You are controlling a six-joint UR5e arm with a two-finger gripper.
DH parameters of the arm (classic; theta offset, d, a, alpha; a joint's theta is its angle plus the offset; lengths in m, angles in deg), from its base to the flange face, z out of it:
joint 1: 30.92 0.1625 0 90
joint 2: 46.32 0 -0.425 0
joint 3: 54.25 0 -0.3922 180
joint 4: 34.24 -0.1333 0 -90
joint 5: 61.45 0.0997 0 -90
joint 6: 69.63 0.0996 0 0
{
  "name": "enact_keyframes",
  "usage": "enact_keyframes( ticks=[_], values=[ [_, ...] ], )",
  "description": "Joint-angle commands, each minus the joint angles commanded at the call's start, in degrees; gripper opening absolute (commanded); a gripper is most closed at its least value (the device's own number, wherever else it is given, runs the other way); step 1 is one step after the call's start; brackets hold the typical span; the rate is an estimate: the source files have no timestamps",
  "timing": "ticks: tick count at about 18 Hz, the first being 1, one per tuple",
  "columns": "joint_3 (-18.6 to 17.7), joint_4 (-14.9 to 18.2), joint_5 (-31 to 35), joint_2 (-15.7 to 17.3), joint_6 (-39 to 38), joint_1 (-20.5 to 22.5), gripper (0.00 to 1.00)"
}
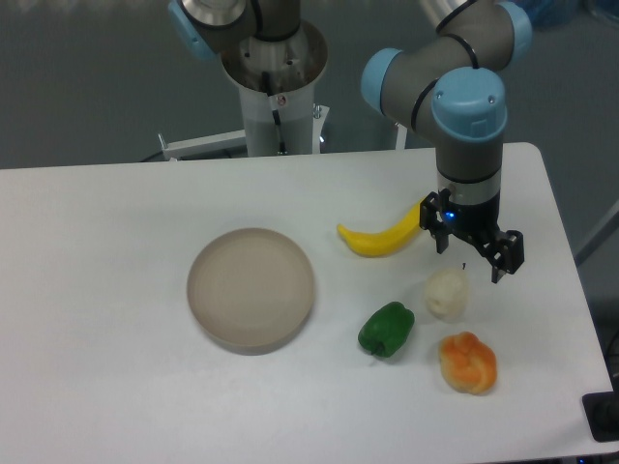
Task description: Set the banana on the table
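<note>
Banana down flat on the table.
I see the banana (379,239), bright yellow and smooth, lying on its side with the curve bowing toward me and both tips pointing away. It rests on the white matte table (106,251), right of centre.

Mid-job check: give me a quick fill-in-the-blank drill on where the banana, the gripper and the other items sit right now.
1. The banana lies on the ____, not on the plate.
2. The gripper is ____, holding nothing.
3. The plate has ____ on it.
4. The green pepper sits between the plate and the ____ fruit.

Missing words: table; open; nothing; orange
</note>
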Motion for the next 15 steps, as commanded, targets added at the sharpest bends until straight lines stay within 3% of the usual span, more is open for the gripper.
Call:
enact_keyframes(
  ticks=[3,15],
  values=[
    [2.3,2.3,0.9,-1.2,0.0,-0.7,1.00],
    [2.5,2.2,1.1,-1.2,-0.1,-0.6,1.00]
  ],
)
